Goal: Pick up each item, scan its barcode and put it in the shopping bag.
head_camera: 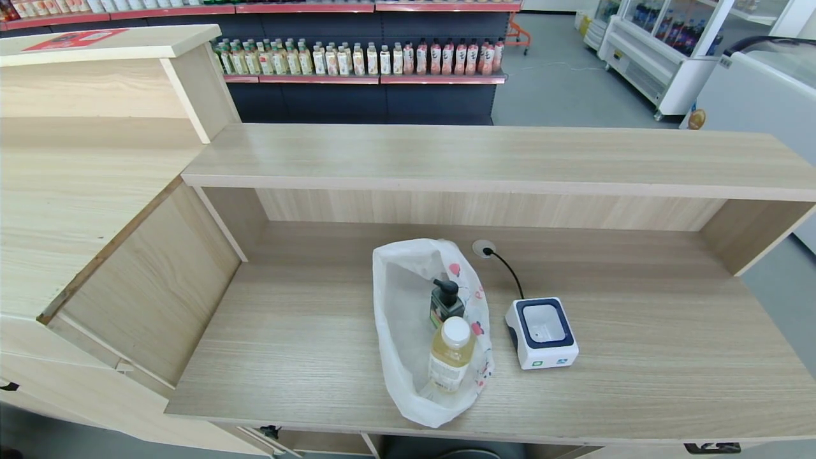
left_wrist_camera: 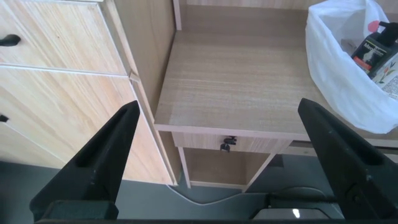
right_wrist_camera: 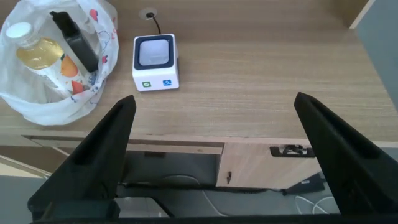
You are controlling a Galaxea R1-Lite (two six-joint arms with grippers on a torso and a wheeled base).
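A white plastic shopping bag lies open on the wooden counter. Inside it stand a yellow drink bottle with a white cap and a dark pump bottle. Right of the bag sits the white barcode scanner with its cable running to a hole in the counter. My left gripper hangs open higher than the counter top, left of the bag. My right gripper is open too, held off the counter's front edge, nearer than the scanner and the bag.
A raised wooden shelf runs along the counter's back. A taller cabinet with drawers stands on the left. Store shelving with bottles and fridges are far behind. Bare counter lies on both sides of the bag and scanner.
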